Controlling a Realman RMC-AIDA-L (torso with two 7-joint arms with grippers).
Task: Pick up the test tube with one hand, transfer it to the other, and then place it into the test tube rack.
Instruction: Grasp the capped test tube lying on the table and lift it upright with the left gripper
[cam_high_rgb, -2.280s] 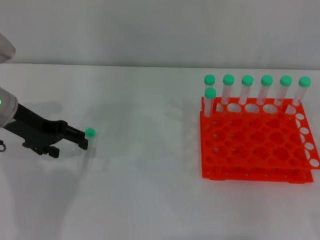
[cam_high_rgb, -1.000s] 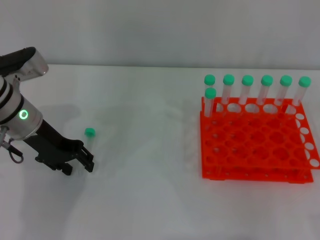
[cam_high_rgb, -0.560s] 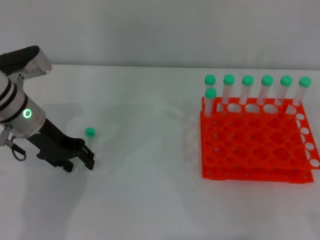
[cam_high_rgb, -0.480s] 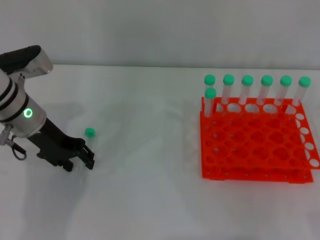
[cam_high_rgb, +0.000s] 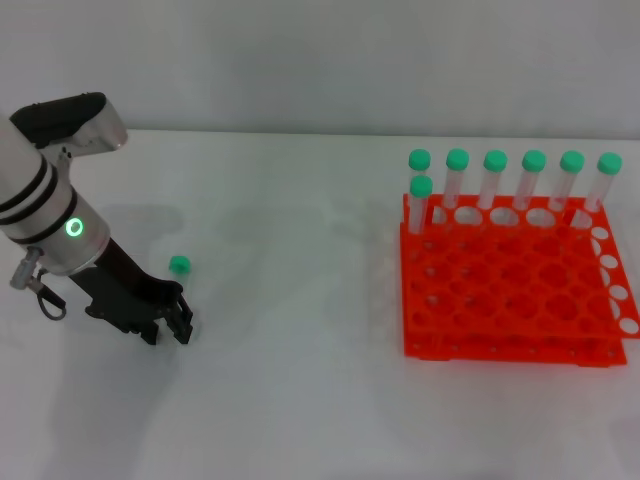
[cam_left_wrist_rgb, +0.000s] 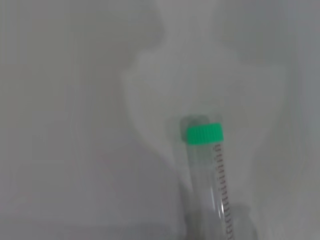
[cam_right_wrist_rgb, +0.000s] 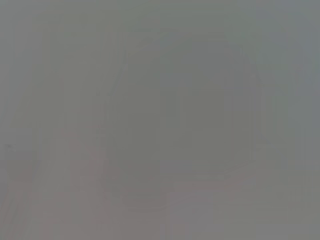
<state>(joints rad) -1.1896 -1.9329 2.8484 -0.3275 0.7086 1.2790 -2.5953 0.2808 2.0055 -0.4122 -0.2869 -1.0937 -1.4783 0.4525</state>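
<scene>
The test tube lies flat on the white table at the left. Its green cap points away from me and its clear body runs toward my left gripper. That black gripper, on the arm with the glowing green ring, is low over the table at the tube's tapered end. Its fingers are apart and straddle that end, so it is open. The left wrist view shows the tube lengthwise, cap farthest off, resting on the table. The orange test tube rack stands at the right. My right gripper is out of view.
Several green-capped tubes stand upright in the rack's back row, and one more stands in the second row at its left end. White table surface stretches between the lying tube and the rack. The right wrist view is plain grey.
My left gripper moved from beside the green cap back along the tube to its tapered end, then shifted slightly right. The tube has stayed in place on the table.
</scene>
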